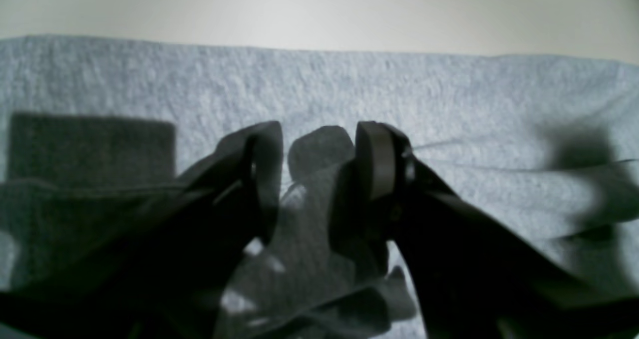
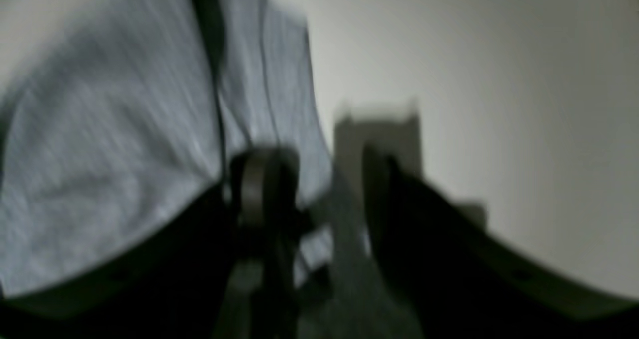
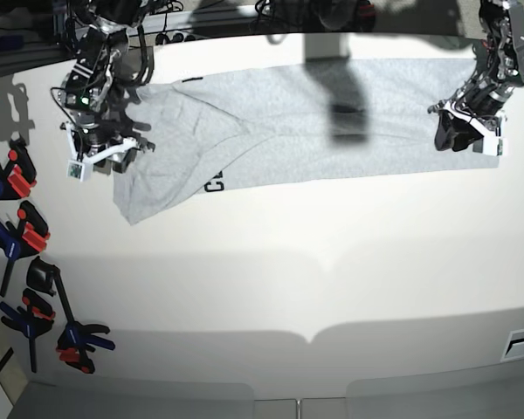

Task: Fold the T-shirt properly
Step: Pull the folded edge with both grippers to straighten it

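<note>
The light grey T-shirt (image 3: 288, 122) lies in a long band across the far part of the white table (image 3: 288, 279). A bit of black lettering (image 3: 214, 182) shows at its near edge. My left gripper (image 3: 461, 135) is low over the shirt's right end. In the left wrist view the left gripper (image 1: 317, 164) has its jaws apart, with shadowed cloth (image 1: 349, 84) under and between them. My right gripper (image 3: 105, 155) is at the shirt's rumpled left end. The right wrist view is blurred. There the right gripper (image 2: 319, 179) has its jaws apart at the cloth's edge (image 2: 100, 154).
Several blue, red and black clamps (image 3: 22, 231) lie along the table's left edge, more of them nearer the front (image 3: 70, 336). Cables and gear line the far edge. A dark shadow (image 3: 342, 96) falls across the shirt's middle.
</note>
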